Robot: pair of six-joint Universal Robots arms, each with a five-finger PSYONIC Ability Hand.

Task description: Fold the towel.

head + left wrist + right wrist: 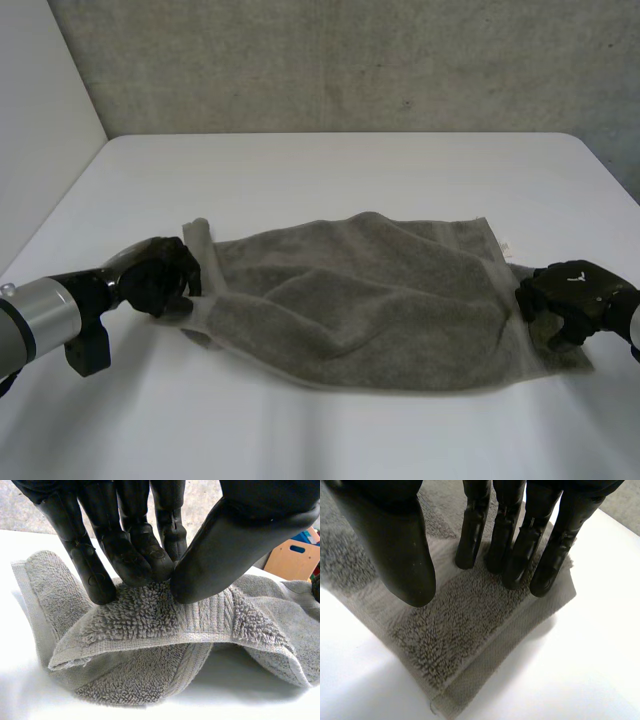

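White table [320,170] under grey towel [370,300], concrete wall [350,60]

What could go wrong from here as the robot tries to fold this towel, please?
1. The left hand pinches a bunched, doubled-over edge of the towel rather than a clean corner, so the fold may come out skewed.
2. The right hand rests straight fingers on its corner with the thumb apart, so that corner may slip if lifted.
3. The towel's middle is rumpled, and creases could get folded in.
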